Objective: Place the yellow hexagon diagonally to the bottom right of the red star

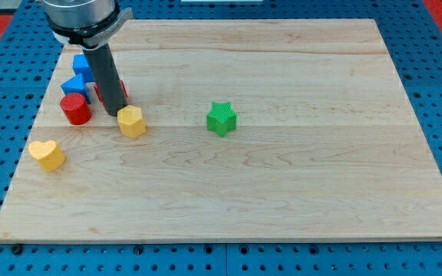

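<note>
Yellow heart (47, 154) nearest (green star (222, 119) apart)

A straight dark rod is showing a faint sheen, narrowing to my tip (114, 113), beneath a rounded grey metal collar.

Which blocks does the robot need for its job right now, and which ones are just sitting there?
Needed for the job:
- yellow hexagon, just below my tip and to its right
- red star, mostly hidden behind the rod

Just lying about:
- yellow heart
- green star
- red cylinder
- two blue blocks, shapes unclear
</note>
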{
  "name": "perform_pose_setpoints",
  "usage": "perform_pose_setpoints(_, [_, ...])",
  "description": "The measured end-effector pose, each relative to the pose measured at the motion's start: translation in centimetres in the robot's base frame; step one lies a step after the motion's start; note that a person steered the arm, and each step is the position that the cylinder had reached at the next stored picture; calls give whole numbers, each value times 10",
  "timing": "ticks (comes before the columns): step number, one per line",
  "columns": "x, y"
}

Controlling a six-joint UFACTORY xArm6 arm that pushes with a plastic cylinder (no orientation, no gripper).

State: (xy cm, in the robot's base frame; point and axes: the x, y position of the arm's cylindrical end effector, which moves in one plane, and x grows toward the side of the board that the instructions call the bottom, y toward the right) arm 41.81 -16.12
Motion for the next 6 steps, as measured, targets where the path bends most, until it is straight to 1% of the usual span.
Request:
perform_pose_setpoints(1, [9, 0])
perform_pose_setpoints(3, [9, 1])
perform_pose_setpoints(6, [9, 27])
